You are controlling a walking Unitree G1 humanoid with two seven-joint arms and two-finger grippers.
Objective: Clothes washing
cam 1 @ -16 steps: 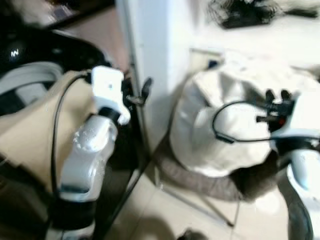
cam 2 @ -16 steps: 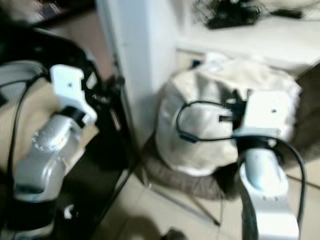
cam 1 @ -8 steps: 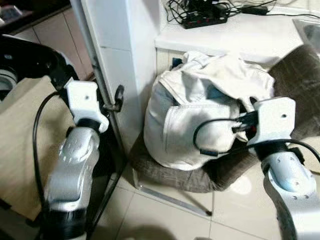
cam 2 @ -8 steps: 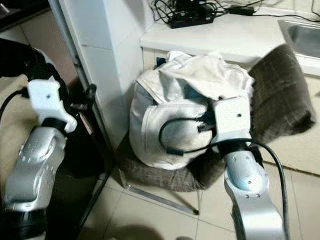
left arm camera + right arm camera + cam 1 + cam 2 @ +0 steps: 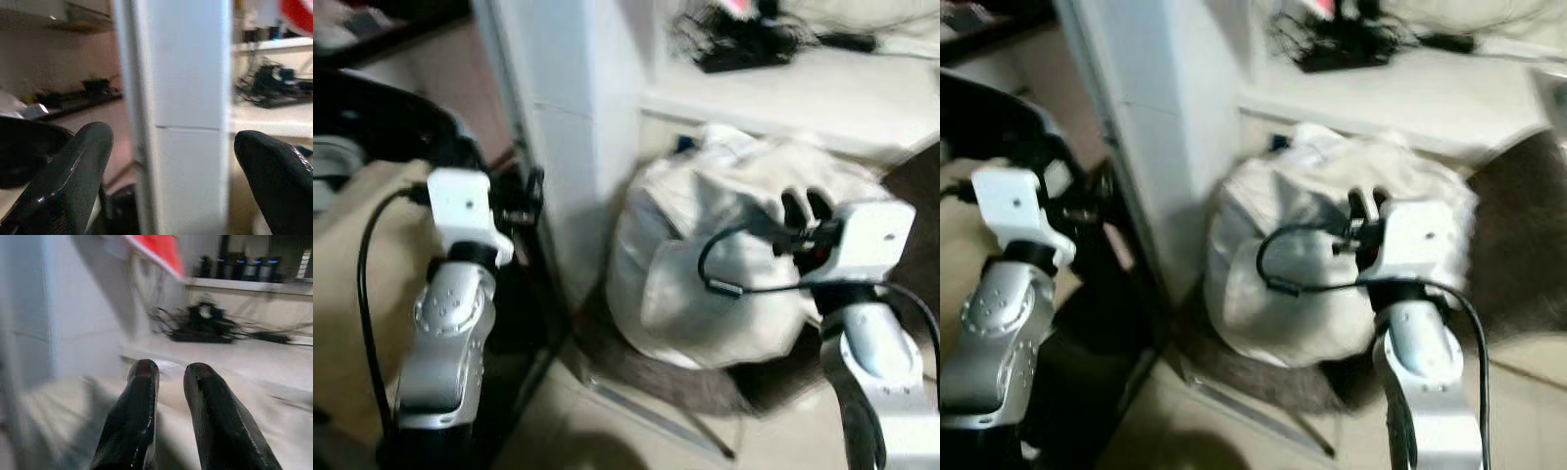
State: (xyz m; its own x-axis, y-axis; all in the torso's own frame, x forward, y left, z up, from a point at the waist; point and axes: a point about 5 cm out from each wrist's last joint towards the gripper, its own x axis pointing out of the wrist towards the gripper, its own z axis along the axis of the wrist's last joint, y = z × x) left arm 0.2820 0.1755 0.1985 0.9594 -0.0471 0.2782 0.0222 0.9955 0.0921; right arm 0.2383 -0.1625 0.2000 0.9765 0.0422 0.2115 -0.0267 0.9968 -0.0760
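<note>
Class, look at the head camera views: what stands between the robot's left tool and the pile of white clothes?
In the left eye view, a white pillar stands between the left tool and the white clothes.
</note>
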